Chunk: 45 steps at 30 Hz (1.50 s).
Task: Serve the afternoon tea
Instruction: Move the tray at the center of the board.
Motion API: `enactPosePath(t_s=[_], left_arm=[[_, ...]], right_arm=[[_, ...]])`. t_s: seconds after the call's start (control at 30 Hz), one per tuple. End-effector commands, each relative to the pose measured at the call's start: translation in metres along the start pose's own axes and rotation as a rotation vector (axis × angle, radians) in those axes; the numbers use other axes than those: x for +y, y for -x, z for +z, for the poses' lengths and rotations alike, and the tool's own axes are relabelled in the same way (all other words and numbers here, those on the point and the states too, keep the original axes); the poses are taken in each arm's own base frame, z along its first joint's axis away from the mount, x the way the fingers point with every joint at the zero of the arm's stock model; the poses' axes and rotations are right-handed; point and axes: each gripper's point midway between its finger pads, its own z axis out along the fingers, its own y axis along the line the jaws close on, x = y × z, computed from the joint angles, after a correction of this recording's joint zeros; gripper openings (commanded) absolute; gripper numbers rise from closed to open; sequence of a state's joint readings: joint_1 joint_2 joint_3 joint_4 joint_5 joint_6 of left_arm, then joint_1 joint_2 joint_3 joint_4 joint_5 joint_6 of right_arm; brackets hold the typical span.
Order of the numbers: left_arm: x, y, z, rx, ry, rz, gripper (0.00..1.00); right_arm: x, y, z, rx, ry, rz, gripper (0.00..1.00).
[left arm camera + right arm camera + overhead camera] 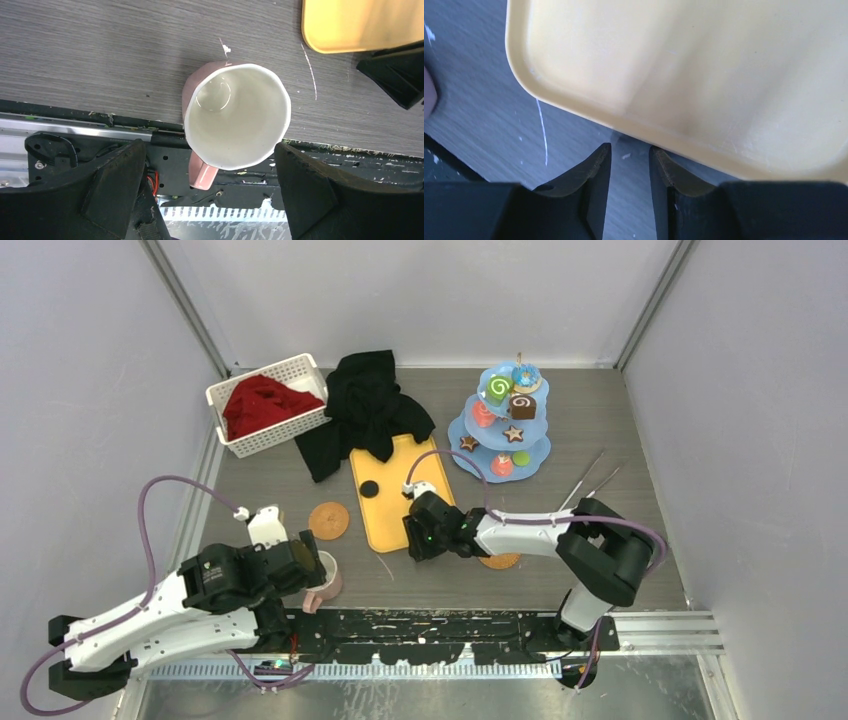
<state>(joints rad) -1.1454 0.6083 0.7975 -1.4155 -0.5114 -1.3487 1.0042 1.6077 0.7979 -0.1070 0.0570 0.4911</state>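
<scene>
A pink mug [235, 115] stands upright and empty at the table's near edge, also in the top view [330, 582]. My left gripper [207, 145] is open wide above it, one finger on each side of the rim, neither touching; in the top view this gripper [312, 578] sits just left of the mug. The pale-blue three-tier stand [500, 425] at the back right carries swirl rolls, a blue donut, star cookies and cubes. My right gripper [630, 149] is low at the near edge of the orange-yellow tray [684, 75], with a narrow gap and nothing between its fingers.
A white basket [265, 405] with red cloth stands at the back left, a black cloth [365, 410] beside it over the tray's far end. A small black disc [369, 489] lies on the tray. Round coasters [328, 520] [500, 561] flank it. Two thin sticks [590, 475] lie at right.
</scene>
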Motion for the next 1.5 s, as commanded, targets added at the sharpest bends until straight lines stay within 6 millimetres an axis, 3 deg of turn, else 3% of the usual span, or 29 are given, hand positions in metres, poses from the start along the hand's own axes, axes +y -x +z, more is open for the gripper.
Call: enactPosePath(t_s=[0.0, 0.43, 0.6, 0.77, 0.9, 1.03, 1.13, 1.23, 1.37, 1.47], left_arm=[[0.003, 0.021, -0.011, -0.08, 0.0, -0.033, 0.99], [-0.006, 0.023, -0.01, -0.074, 0.024, 0.004, 0.99], [-0.012, 0.024, -0.01, -0.055, 0.082, 0.059, 0.99], [-0.012, 0.026, -0.012, -0.057, 0.084, 0.065, 0.99], [-0.008, 0.028, -0.014, -0.071, 0.082, 0.054, 0.99], [-0.004, 0.04, -0.022, -0.117, 0.068, 0.025, 1.0], [0.006, 0.051, -0.031, -0.163, 0.079, -0.012, 1.0], [0.013, 0.064, -0.04, -0.218, 0.076, -0.041, 1.0], [0.021, 0.085, -0.051, -0.313, 0.095, -0.089, 0.99], [0.024, 0.095, -0.057, -0.353, 0.101, -0.121, 1.0]], right_arm=[[-0.014, 0.024, 0.016, -0.054, -0.032, 0.006, 0.4], [-0.043, 0.08, 0.043, -0.135, -0.067, 0.071, 0.39], [-0.043, 0.086, 0.045, -0.139, -0.061, 0.07, 0.4], [-0.045, 0.084, 0.037, -0.13, -0.074, 0.063, 0.45], [-0.04, 0.088, 0.017, -0.149, -0.054, 0.074, 0.59], [-0.024, 0.086, -0.004, -0.167, -0.019, 0.074, 0.68], [0.001, 0.081, -0.017, -0.177, 0.005, 0.028, 0.72], [0.036, 0.084, -0.024, -0.188, 0.086, -0.017, 0.66], [0.087, 0.106, -0.018, -0.201, 0.219, -0.087, 0.59], [0.112, 0.127, 0.001, -0.194, 0.269, -0.115, 0.58]])
